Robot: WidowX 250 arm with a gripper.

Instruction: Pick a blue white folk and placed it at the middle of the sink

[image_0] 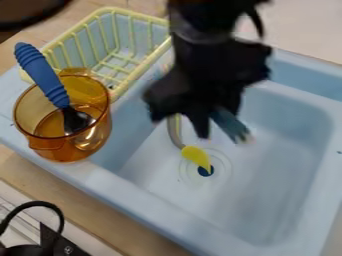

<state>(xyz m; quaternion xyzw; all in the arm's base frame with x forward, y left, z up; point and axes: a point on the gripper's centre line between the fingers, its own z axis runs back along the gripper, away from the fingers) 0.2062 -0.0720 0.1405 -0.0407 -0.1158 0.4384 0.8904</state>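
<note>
**Pale blue sink (120, 191), with a fork (230, 124) held above its basin**

A wooden desk (100, 210) carries the sink, whose deep basin gives the fork a walled place to land, so it should not slide far once let go. The black arm (210, 22) comes in from the top edge and hangs over the basin, which suits a release from above, clear of the rim.

On the sink's ledge stands a yellow wire rack (137, 16), its open bars fit for draining. Just beside it, an amber cup (50, 145) holds a blue-handled utensil (41, 75) leaning handle up, probably so that the grip is easy to reach.

The pincer (217, 122) appears closed on the fork, pinching the blue-green body and leaving the pale end to jut out and down at a slant. That slant may make it tip over as it lands.

In the basin, a yellow-ended utensil (196, 155) lies with its tip at the dark drain (206, 172). Since it takes up part of the middle, the fork would be better lowered next to it than on top. What remains, as I judge it, is to bring the fork down at the centre and let go.
</note>
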